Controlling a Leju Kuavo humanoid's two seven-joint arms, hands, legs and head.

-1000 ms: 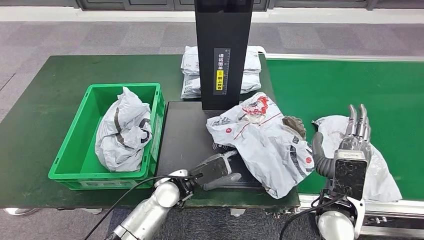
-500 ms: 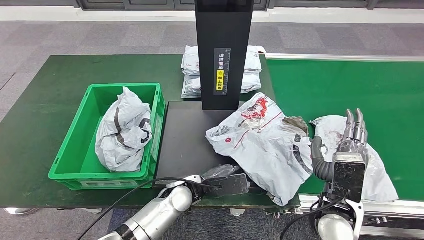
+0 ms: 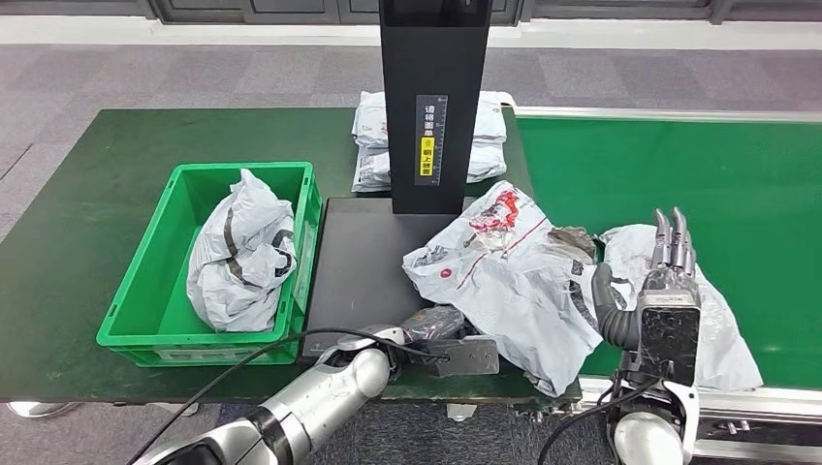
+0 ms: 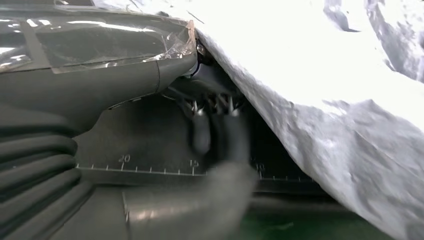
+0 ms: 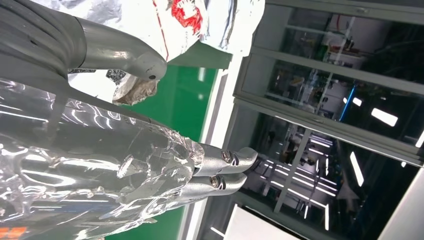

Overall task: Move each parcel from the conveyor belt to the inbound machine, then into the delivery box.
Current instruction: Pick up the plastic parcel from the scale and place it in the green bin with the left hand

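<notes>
Leftmost, a green delivery box (image 3: 155,291) stands on the dark green table (image 3: 78,213), to the left of the inbound machine's black platform (image 3: 354,262), and holds one crumpled grey-white parcel (image 3: 240,254). Behind the platform rises the machine's black upright column (image 3: 432,97), which carries a yellow-and-white label (image 3: 429,139); two flat white packets (image 3: 373,145) are stacked on the table behind that column. On the platform's right part lies the large grey-white parcel (image 3: 514,276) with red print, its right side overhanging the platform toward the green conveyor belt (image 3: 679,165).

The left hand (image 3: 454,346) reaches along the platform's near edge and goes under the near edge of the large parcel. In the left wrist view its dark fingers (image 4: 220,130) lie beneath the parcel's overhanging plastic, above the ruler marks (image 4: 150,167) printed on the platform. Whether they grip the plastic or merely touch it cannot be told.

To the right of the platform, a second white parcel (image 3: 722,325) lies on the conveyor belt, just beside the large parcel. The right hand (image 3: 669,291) is held above this second parcel, fingers extended straight and close together, thumb set apart toward the large parcel; it holds nothing. The right wrist view shows its fingers (image 5: 220,172) extended in open air.
</notes>
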